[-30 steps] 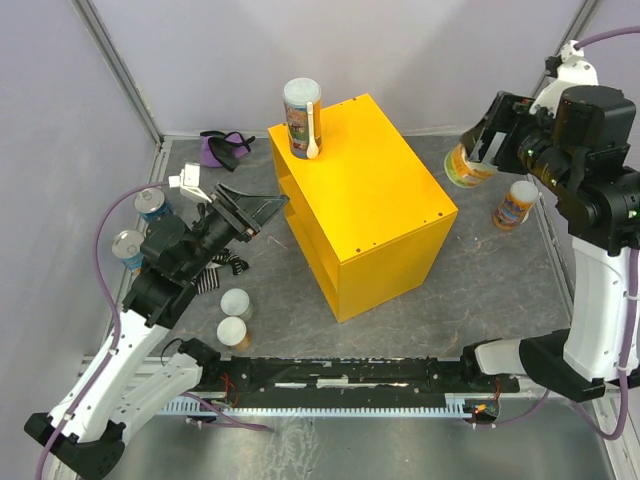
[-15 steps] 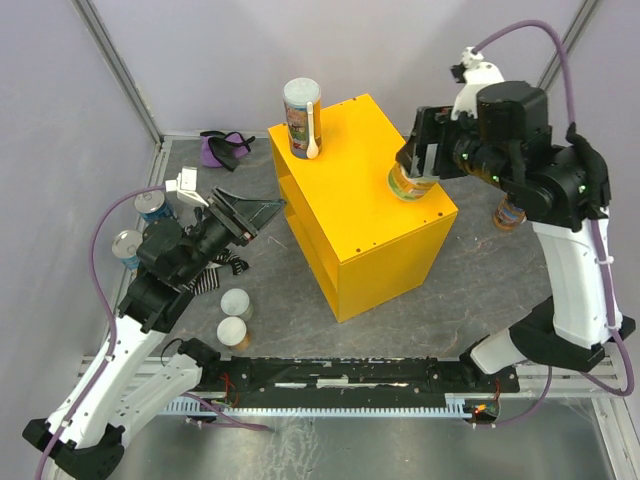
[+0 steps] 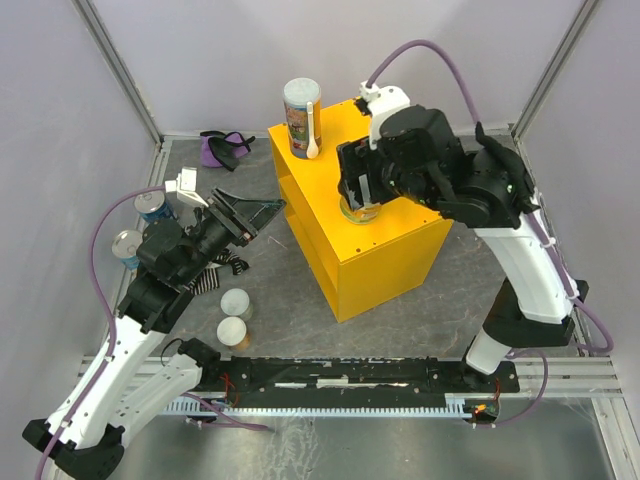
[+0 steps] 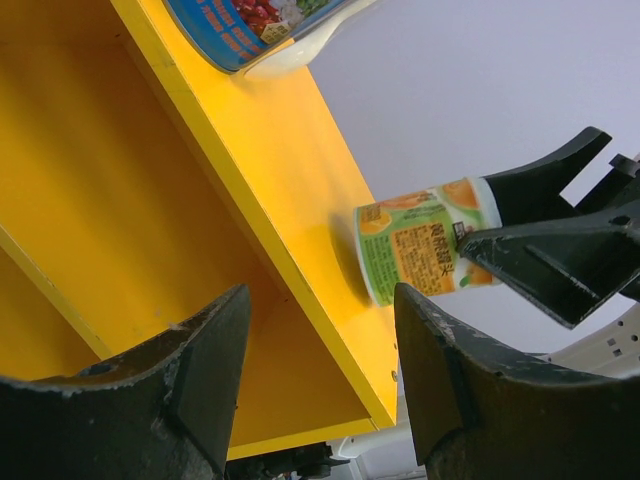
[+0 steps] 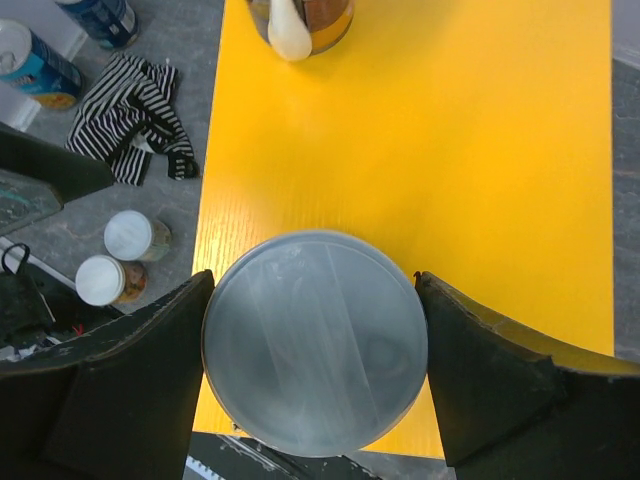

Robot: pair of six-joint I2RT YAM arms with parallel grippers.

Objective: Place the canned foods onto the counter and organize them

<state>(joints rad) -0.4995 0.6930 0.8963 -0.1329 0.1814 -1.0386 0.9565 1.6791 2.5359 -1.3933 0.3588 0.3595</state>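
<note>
My right gripper (image 5: 312, 335) clamps the stiff, likely light, slick-sided can (image 5: 316, 345) high on its sides, toward the counter's (image 5: 480, 150) near edge.

- One tall colourful tube (image 3: 301, 115).
- One green-and-orange can (image 4: 425, 250).
- Two blue-labelled tins (image 3: 152, 205) (image 3: 127, 247).
- Two white-lidded tubs (image 3: 236, 301) (image 3: 232, 331).
- Two cloths: one purple cloth (image 3: 224, 147), one striped cloth (image 5: 130, 110).
- One yellow desk (image 3: 385, 255).
- Two claws: left claw (image 4: 320, 295), right claw (image 5: 313, 300).
</note>
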